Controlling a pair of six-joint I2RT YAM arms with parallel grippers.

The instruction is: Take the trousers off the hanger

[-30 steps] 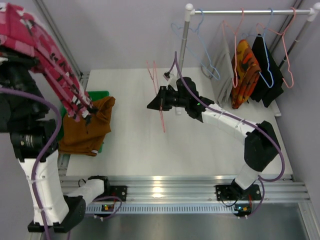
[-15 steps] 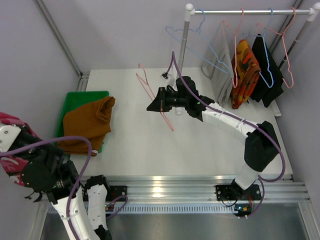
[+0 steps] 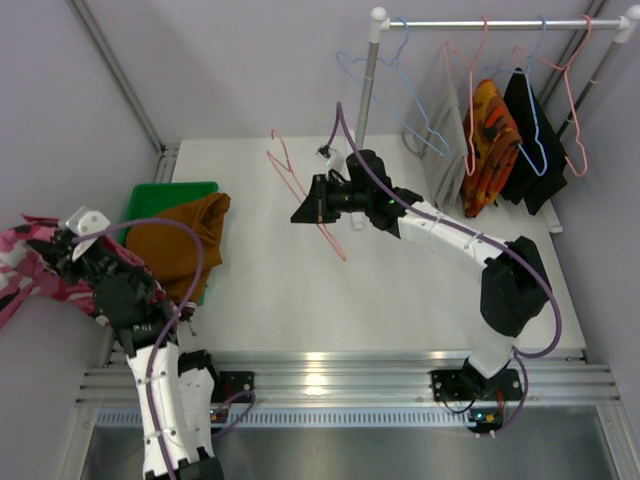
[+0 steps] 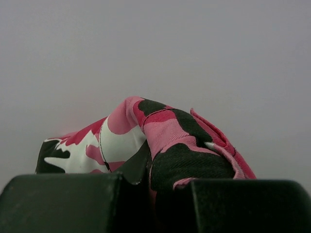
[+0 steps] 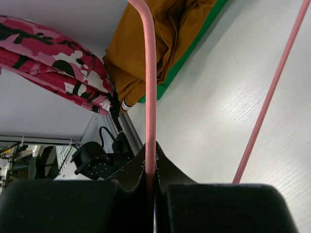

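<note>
A: Where does everything lie, biggest first?

B: The table (image 3: pixel 400 290) carries a rail (image 3: pixel 480 22) at its far right. There the light grey trousers (image 3: pixel 443 140) hang just beside the orange-patterned garment (image 3: pixel 490 140) and the black garment (image 3: pixel 535 130). The rust-brown trousers (image 3: pixel 185 245) lie heaped on the green tray (image 3: pixel 160 190), spilling over its near edge.

A: And the floral pair?

B: The floral trousers (image 3: pixel 25 270) hang in the air off the table's left edge, well apart from the pink hanger (image 5: pixel 149 73), which is bare.

A: The claws?

B: The left gripper (image 4: pixel 155 187) is clenched on a bunched fold of the floral cloth. The right gripper (image 5: pixel 150 182) pinches the hanger's wire, holding it tilted above mid-table.

A: How will the cloth handle?

B: Light and limp, I'd judge, and likely to drape and slide. A thick fold, as here, seems the safe hold. For the grey pair, I'd grip low on the hanging cloth and draw it off sideways.
</note>
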